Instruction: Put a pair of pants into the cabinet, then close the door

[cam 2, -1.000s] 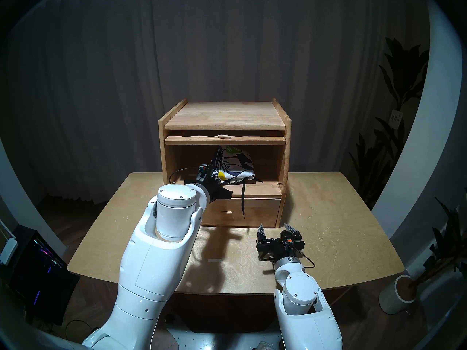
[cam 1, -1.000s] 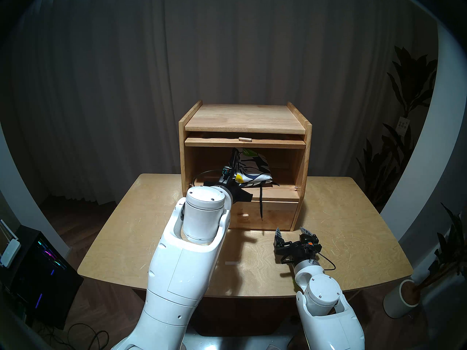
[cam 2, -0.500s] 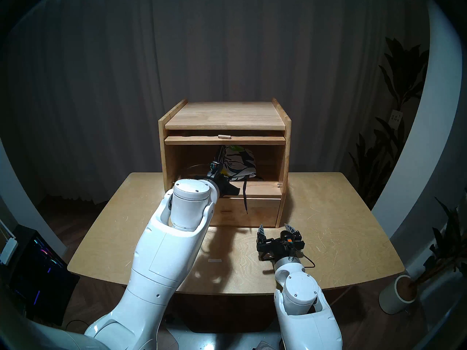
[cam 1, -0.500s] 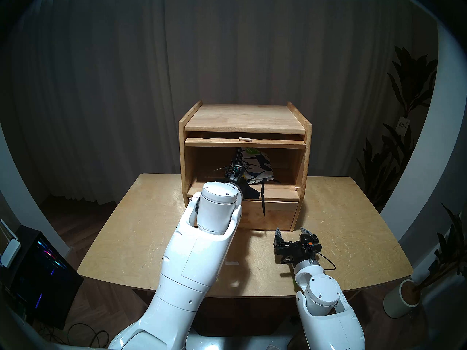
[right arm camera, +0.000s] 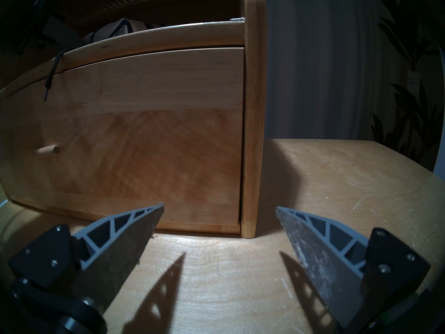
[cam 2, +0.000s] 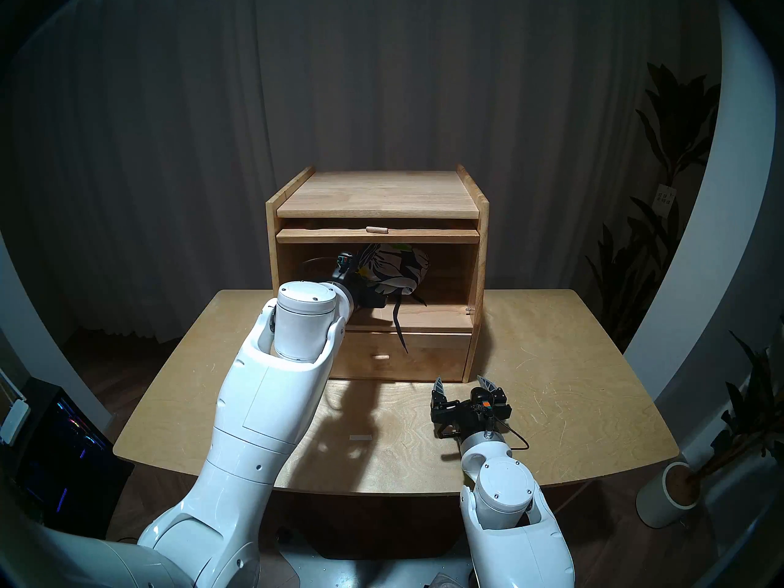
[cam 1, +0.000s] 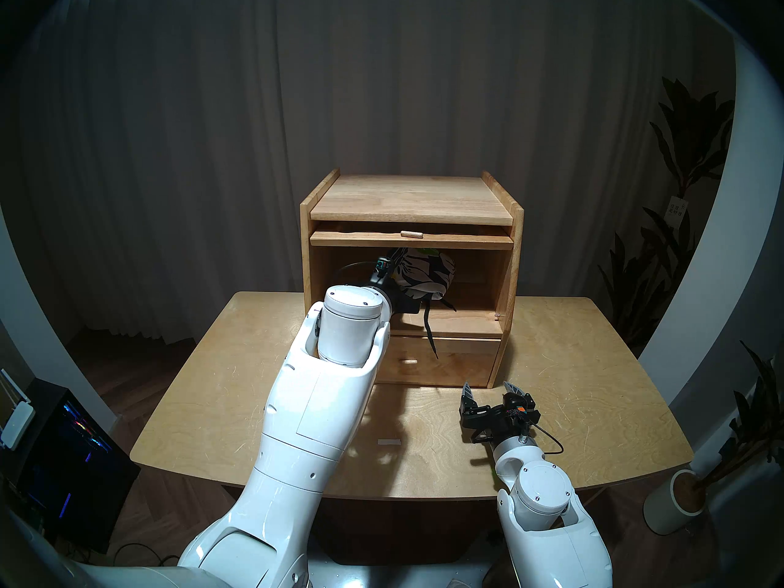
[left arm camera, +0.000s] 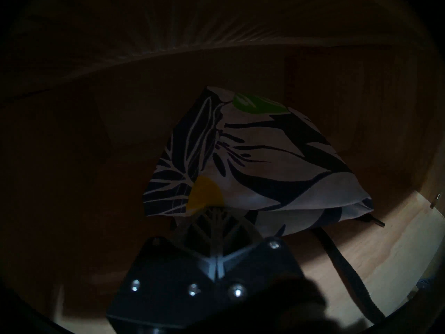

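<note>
The wooden cabinet (cam 1: 407, 197) stands on the table with its upper compartment open. The door (cam 1: 466, 240) lies flat, slid in under the top, with its peg handle (cam 1: 410, 234) facing out. My left gripper (left arm camera: 216, 209) is shut on the near edge of the floral pants (cam 1: 426, 273) and holds them inside the compartment. The pants also show in the left wrist view (left arm camera: 252, 162). Their black drawstring (cam 1: 429, 332) hangs over the drawer front (cam 1: 458, 362). My right gripper (cam 1: 488, 390) is open and empty, low over the table before the cabinet's right corner post (right arm camera: 252, 109).
The drawer is shut, with a small knob (cam 1: 409, 361). A strip of white tape (cam 1: 389, 442) lies on the table (cam 1: 594, 383). A dark computer case (cam 1: 63, 455) stands on the floor at the left and a potted plant (cam 1: 679, 502) at the right.
My left arm has moved the pants deeper inside the compartment. The drawstring's end has risen. The right arm has not moved.
</note>
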Robot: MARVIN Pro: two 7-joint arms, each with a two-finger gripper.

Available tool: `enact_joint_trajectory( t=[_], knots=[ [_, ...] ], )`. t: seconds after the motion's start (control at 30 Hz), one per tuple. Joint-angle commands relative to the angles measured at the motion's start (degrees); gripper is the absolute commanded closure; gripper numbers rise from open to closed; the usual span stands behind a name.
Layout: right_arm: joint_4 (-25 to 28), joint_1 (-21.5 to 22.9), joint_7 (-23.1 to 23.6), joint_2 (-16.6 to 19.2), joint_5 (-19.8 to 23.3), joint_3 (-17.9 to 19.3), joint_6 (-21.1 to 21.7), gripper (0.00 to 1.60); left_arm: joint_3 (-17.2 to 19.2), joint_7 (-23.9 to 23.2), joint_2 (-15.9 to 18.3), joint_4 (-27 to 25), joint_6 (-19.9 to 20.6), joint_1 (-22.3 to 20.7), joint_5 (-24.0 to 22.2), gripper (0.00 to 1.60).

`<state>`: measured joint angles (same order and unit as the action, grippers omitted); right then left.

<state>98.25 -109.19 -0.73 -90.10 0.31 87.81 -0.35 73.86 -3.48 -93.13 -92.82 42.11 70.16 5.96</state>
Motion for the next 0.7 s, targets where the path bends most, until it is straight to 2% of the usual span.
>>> enact_joint_trajectory(
  t=[0.0, 0.17, 0.3, 0.6, 0.67],
  knots=[
    [1.49, 0.08, 0.03, -0.02, 0.01, -0.05, -0.23, 0.00, 1.07, -0.09, -0.18, 2.31, -2.23, -4.45, -0.04, 1.60],
    [1.47, 0.09, 0.03, -0.02, 0.01, -0.05, -0.23, 0.00, 2.15, -0.15, 0.04, 6.70, -3.59, -6.66, 0.10, 1.60],
    [1.46, 0.10, 0.03, -0.02, 0.01, -0.05, -0.24, 0.00, 2.75, -0.30, 0.48, 6.96, -3.98, -6.67, 0.07, 1.60],
    [1.25, 0.22, 0.02, -0.03, 0.00, -0.05, -0.30, 0.00, 5.64, -4.94, -0.16, -2.38, -2.98, -1.17, -5.23, 1.60],
    [1.18, 0.26, 0.02, -0.03, 0.00, -0.05, -0.30, 0.00, 5.56, -5.31, -0.41, -2.45, -3.07, -1.26, -5.60, 1.60]
  ],
)
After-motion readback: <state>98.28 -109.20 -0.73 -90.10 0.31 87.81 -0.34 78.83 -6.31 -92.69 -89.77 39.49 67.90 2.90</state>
